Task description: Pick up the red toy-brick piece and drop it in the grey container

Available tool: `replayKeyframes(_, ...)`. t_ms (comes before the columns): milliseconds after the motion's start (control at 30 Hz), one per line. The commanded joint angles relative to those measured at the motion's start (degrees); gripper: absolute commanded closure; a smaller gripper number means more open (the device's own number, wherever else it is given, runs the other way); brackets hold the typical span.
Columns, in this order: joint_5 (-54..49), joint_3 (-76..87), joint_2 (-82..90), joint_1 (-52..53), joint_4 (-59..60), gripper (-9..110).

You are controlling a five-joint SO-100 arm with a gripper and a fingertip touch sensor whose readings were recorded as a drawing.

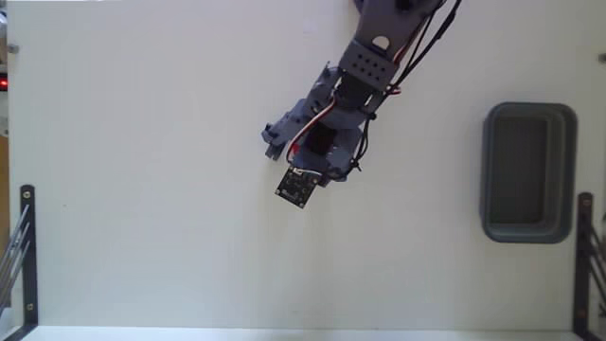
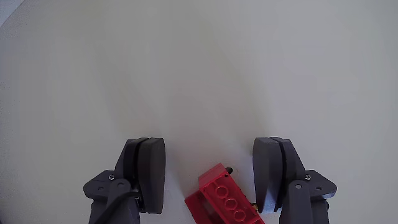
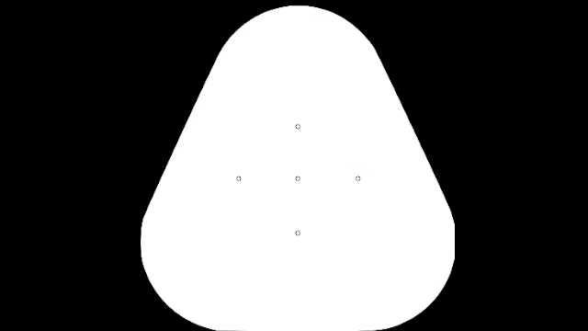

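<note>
The red toy-brick piece (image 2: 222, 200) lies on the white table (image 2: 199, 68) between the two fingers of the gripper (image 2: 211, 180), nearer the finger on the right of the wrist view and turned at an angle to both. The jaws stand wide apart and hold nothing — whether the right-hand finger already touches the brick I cannot tell. In the fixed view the arm (image 1: 374, 62) covers the brick, apart from what may be a sliver of red under the wrist.

The step in hand looks like the grasp. To do it well, the gripper should settle so the fingers bracket the brick's body, then close slowly; because the brick sits skewed and off-centre, a quick squeeze could twist or squirt it out.

The grey container (image 1: 528, 172) sits well apart, near the right edge of the fixed view, with nothing visible inside it.

Counted: one red brick, one container, one arm with one gripper.
</note>
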Motion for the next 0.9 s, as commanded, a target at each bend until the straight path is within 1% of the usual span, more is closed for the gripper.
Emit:
replayKeyframes(0,0.0,-1.1,1.4,0.7,1.0,18)
replayKeyframes(867,0.0,-1.1,1.4,0.7,1.0,26)
